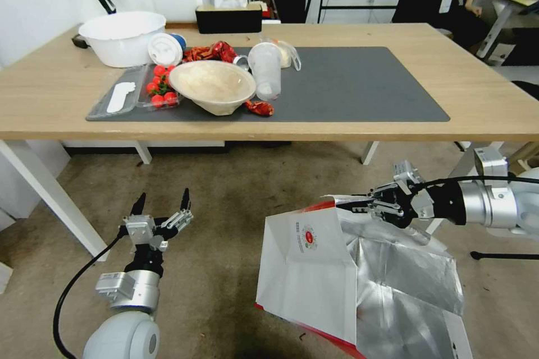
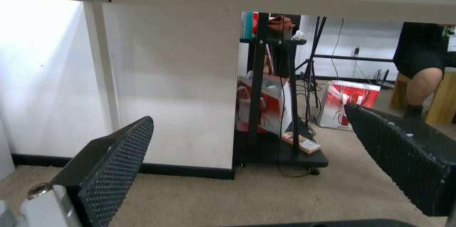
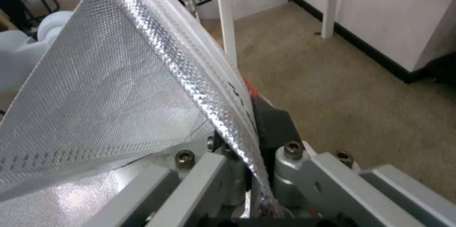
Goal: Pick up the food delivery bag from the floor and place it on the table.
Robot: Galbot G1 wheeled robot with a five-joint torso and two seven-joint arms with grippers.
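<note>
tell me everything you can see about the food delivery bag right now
The food delivery bag is a large paper bag, white outside with red edging and a small round red logo on its front panel. Its mouth gapes open, showing crinkled silver foil lining. It sits low over the carpeted floor, in front of the table. The right gripper has its fingers clamped on the top rim. The left gripper is apart from it.

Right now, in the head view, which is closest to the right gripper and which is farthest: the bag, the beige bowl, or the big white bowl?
From the right gripper, jaws shut on the bag's rim:
1. Food delivery bag, held, low on the right.
2. Beige bowl, on the table's mat, left of centre.
3. Big white bowl, the table's far left corner.
</note>
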